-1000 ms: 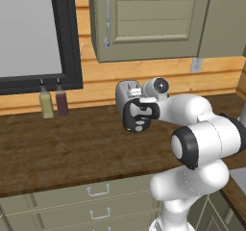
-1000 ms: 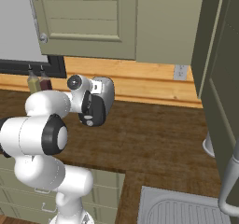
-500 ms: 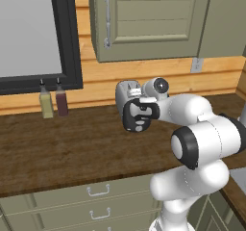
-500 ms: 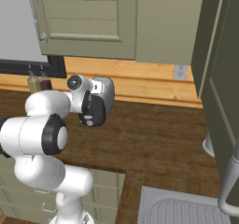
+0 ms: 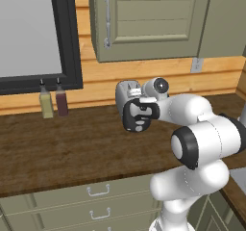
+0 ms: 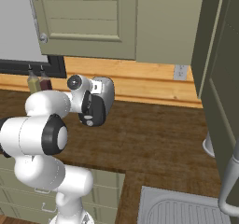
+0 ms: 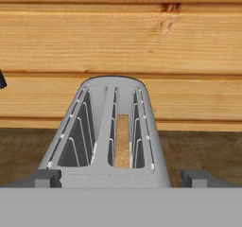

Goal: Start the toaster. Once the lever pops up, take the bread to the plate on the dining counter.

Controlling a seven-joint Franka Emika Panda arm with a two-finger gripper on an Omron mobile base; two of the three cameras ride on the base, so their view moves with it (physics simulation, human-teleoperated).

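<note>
The silver-grey toaster [image 7: 113, 126] stands on the dark wood countertop [image 5: 72, 148] against the wooden wall. In the hand view I look along its top: the tan bread [image 7: 123, 141] sits low in the right slot, and the left slot is empty. My gripper [image 7: 123, 178] is open, with one fingertip [image 7: 47, 178] on each side of the toaster's near end. In the base views my hand is pressed up to the toaster's black end panel [image 5: 139, 115], also visible from the right [image 6: 93, 110]. The lever is too small to tell apart. The plate is out of view.
Two bottles [image 5: 46, 104] [image 5: 61, 102] stand left of the toaster under a dark-framed window. An upper cabinet [image 5: 149, 18] hangs overhead. To the right are a tall cabinet [image 6: 224, 78], a sink [image 6: 186, 209] and a faucet [image 6: 231, 181].
</note>
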